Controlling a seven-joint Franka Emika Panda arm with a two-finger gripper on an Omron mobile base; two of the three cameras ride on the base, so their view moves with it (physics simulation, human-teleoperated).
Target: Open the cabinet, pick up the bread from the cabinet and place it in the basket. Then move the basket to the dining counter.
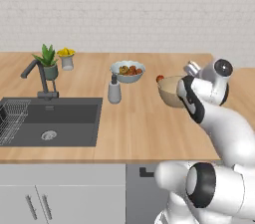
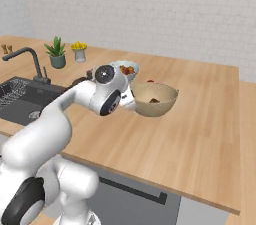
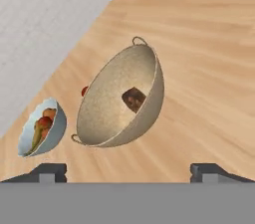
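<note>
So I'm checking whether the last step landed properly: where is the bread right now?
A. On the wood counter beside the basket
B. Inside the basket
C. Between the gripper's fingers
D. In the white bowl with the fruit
B: the hand view shows the bread lying as a small brown lump on the inner wall of the basket, which sits on the counter by the sink, while the gripper is open with nothing between its fingertips.

left base: behind arm on its left, facing forward and down over counter (image 1: 149,118) toward brick wall (image 1: 129,9); mid range, sink (image 1: 50,118) at left.
right base: behind arm on its right, angled across the counter, sink far left.
hand: close, tilted, looking down into basket (image 3: 107,103).
shared: basket, fruit bowl (image 2: 125,68), counter in all three.
</note>
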